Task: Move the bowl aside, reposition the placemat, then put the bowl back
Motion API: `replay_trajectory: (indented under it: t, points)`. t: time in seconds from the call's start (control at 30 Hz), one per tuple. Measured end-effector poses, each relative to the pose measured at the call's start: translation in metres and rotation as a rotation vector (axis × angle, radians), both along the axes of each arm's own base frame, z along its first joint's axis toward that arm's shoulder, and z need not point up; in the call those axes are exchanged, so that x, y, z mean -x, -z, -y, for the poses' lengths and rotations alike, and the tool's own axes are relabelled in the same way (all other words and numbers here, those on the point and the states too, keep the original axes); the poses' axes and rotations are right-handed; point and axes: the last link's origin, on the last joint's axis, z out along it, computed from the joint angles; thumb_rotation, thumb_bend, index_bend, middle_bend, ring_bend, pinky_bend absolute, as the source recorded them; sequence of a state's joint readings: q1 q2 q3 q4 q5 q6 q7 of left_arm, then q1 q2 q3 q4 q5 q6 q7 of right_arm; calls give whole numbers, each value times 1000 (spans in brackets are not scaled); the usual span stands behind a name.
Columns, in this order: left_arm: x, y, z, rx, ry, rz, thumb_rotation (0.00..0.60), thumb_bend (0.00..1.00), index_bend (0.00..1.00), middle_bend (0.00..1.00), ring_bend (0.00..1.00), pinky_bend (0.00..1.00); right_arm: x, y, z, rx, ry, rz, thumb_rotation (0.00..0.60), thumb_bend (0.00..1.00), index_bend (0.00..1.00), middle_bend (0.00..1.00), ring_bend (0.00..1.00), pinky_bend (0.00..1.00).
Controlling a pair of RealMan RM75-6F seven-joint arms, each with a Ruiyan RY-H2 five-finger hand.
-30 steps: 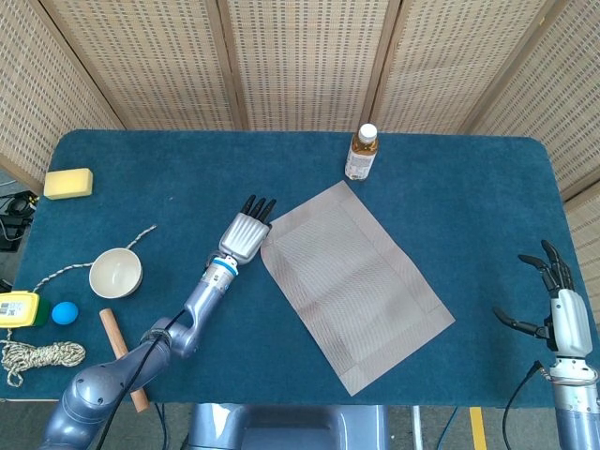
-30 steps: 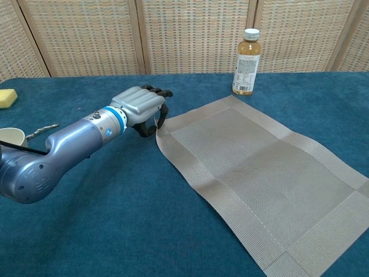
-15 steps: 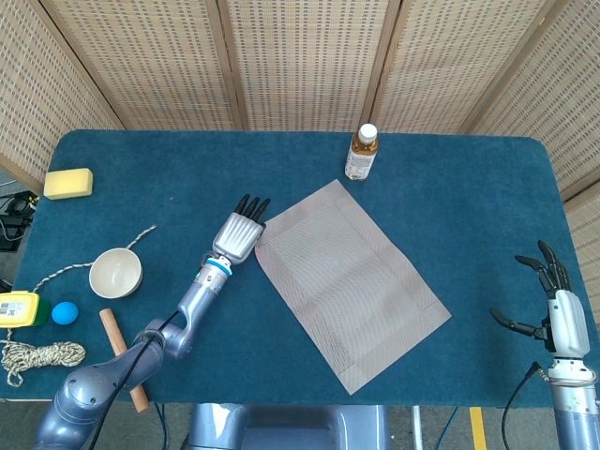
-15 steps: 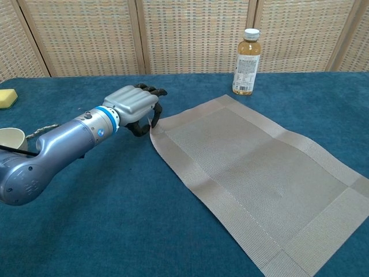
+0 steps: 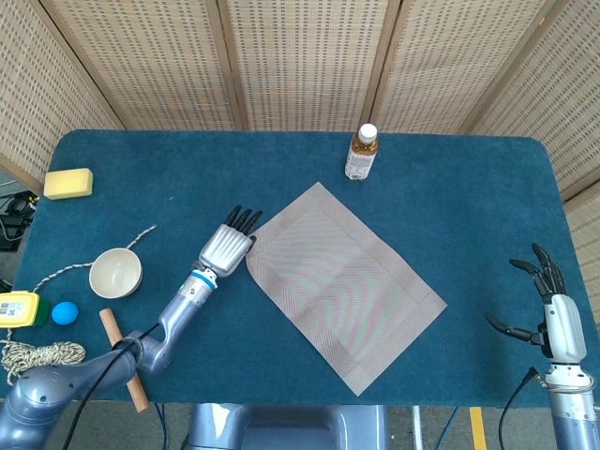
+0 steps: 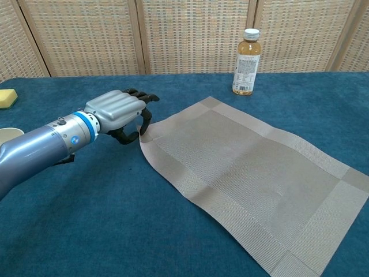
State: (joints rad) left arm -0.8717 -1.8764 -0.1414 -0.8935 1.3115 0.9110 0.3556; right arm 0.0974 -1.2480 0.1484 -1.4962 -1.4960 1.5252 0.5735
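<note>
A grey woven placemat point(image 5: 342, 281) point(image 6: 248, 173) lies skewed across the middle of the blue table. My left hand point(image 5: 228, 246) point(image 6: 118, 112) pinches the mat's left corner, fingers curled over its edge. The white bowl point(image 5: 115, 273) point(image 6: 8, 136) sits empty at the left side of the table, well apart from the mat. My right hand point(image 5: 548, 300) hovers with fingers spread at the front right edge, holding nothing.
A drink bottle point(image 5: 362, 153) point(image 6: 248, 62) stands just beyond the mat's far corner. A yellow sponge point(image 5: 68, 183) point(image 6: 7, 98), a string point(image 5: 89, 258), a blue ball point(image 5: 64, 312), a wooden stick point(image 5: 123, 357) and a rope coil point(image 5: 37, 356) lie at the left.
My left hand has pulled back to the left and toward me, dragging the placemat's corner with it. The mat's far corner has shifted left. The right hand drifted slightly nearer.
</note>
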Motion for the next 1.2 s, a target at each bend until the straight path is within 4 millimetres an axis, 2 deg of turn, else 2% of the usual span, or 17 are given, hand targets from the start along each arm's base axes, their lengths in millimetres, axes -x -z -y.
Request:
replay_trajectory:
  t: [0.53, 0.8, 1.2]
  points:
    - [29, -54, 79, 139, 49, -49, 600, 530, 725, 0, 0, 0, -9, -3, -8, -3, -40, 21, 600, 211, 239, 0, 0, 0]
    - [30, -58, 102, 205, 83, -45, 600, 532, 726, 0, 0, 0, -11, -2, -10, -9, -49, 19, 600, 212, 239, 0, 0, 0]
    - [19, -50, 123, 355, 140, -35, 600, 532, 726, 0, 0, 0, -12, -3, -11, -6, -53, 21, 600, 212, 239, 0, 0, 0]
